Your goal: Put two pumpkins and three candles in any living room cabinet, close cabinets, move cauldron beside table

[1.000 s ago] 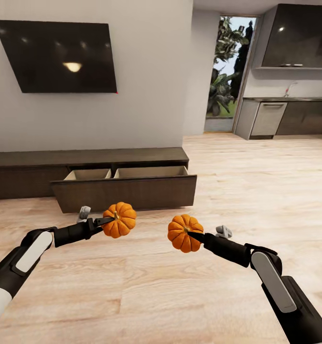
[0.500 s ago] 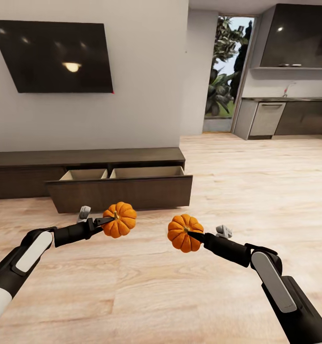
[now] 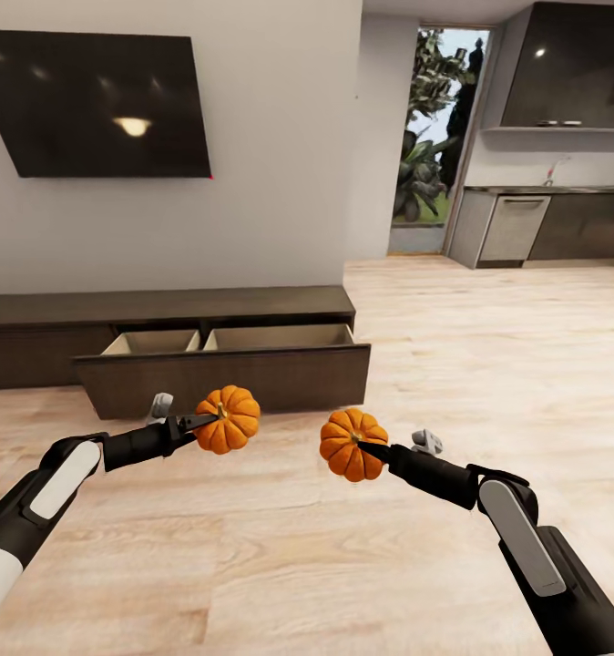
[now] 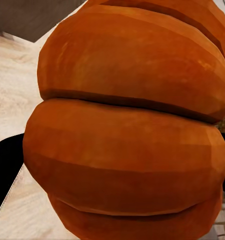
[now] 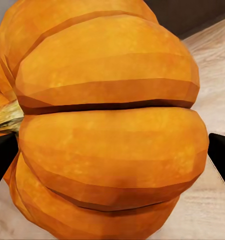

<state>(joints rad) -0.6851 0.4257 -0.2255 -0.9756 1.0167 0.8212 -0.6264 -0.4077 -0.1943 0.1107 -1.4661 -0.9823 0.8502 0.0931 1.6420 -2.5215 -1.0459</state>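
Living-room floor of pale wood runs up to the cabinet (image 3: 161, 305) at my 11 o'clock, its drawer (image 3: 225, 378) pulled out. Over the last second the whole view slid, so my base moved; the arms hold as before. My left gripper (image 3: 209, 420) is clamped on one pumpkin (image 3: 227, 420), my right gripper (image 3: 362, 445) on the other pumpkin (image 3: 351, 445). Both are bright orange and ribbed. I judge both drops come next.

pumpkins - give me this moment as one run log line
left gripper: shut on left pumpkin | right gripper: shut on right pumpkin | cabinet: drawer open ahead | stage: carrying both, none stowed yet
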